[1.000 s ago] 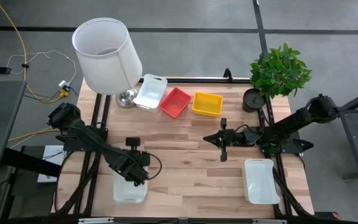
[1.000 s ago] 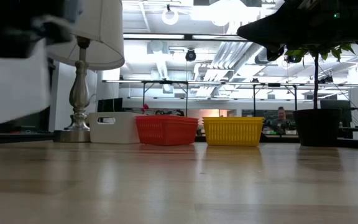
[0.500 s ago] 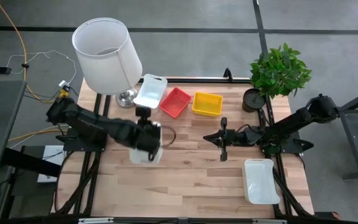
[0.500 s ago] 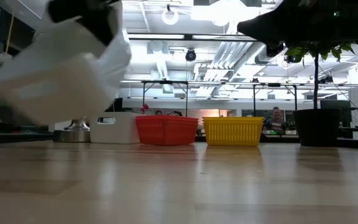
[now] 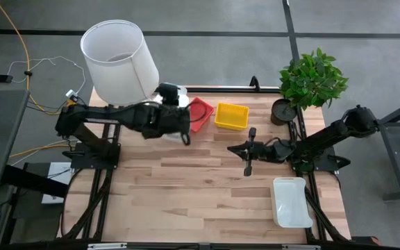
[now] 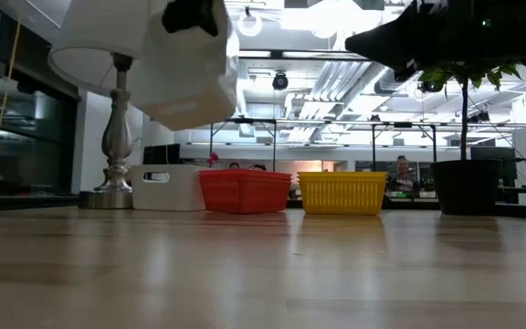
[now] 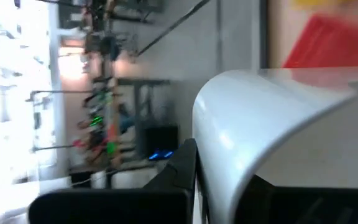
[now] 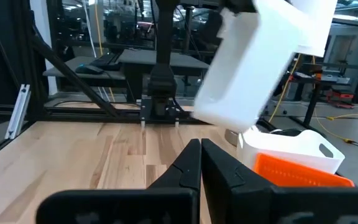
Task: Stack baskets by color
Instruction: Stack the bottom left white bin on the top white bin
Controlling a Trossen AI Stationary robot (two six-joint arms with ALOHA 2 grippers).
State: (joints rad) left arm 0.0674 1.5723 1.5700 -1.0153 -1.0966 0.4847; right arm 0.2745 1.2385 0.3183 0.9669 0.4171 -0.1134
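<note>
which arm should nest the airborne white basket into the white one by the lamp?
Left. Its hand is shut on the lifted white basket, right above the white basket by the lamp. The right hand is shut, empty, mid-table.

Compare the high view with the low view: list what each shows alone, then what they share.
High view only: a white rectangular plastic basket lying near the right arm. Low view only: a distant person. Shared: the red mesh basket, yellow mesh basket and potted plant.
</note>
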